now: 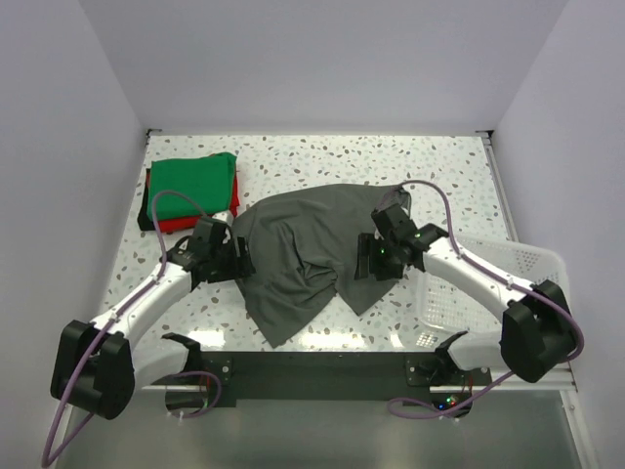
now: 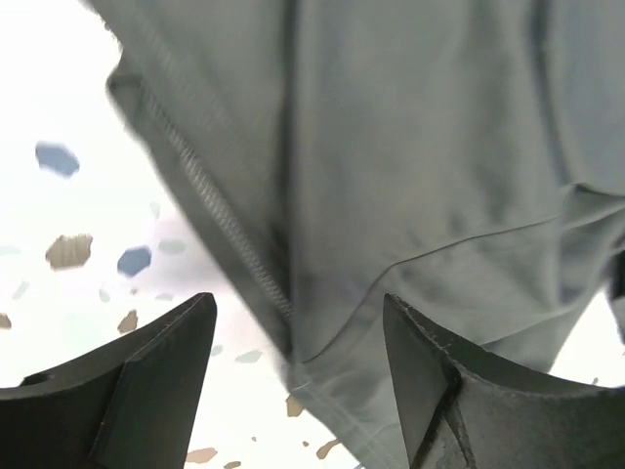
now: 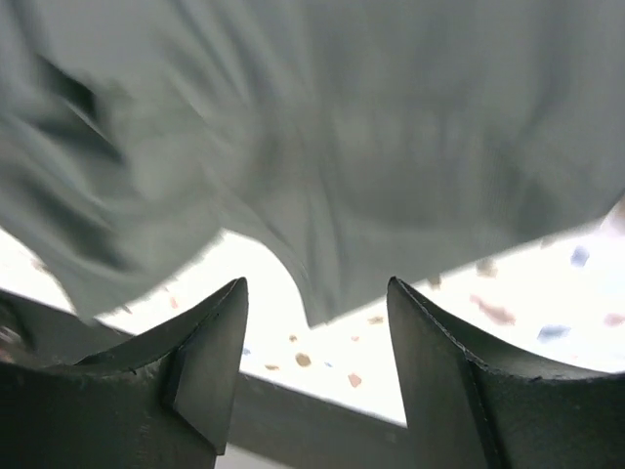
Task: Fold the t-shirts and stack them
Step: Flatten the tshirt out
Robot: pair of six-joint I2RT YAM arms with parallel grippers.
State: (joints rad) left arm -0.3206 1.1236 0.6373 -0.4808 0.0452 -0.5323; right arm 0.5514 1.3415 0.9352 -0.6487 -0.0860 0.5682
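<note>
A dark charcoal-grey t-shirt (image 1: 298, 249) lies crumpled and partly spread in the middle of the table. A folded bright green t-shirt (image 1: 195, 181) rests on a folded red one (image 1: 176, 224) at the back left. My left gripper (image 1: 241, 260) is at the grey shirt's left edge, and in the left wrist view this gripper (image 2: 298, 337) is open over a stitched hem of the grey cloth (image 2: 410, 166). My right gripper (image 1: 374, 258) is at the shirt's right side. In its wrist view the right gripper (image 3: 317, 318) is open, a point of the grey cloth (image 3: 391, 147) hanging just ahead of the jaws.
A white plastic mesh basket (image 1: 508, 274) stands at the right, partly under the right arm. The speckled tabletop (image 1: 322, 156) is walled in white at the back and sides. A dark strip (image 1: 312, 366) runs along the near edge between the arm bases.
</note>
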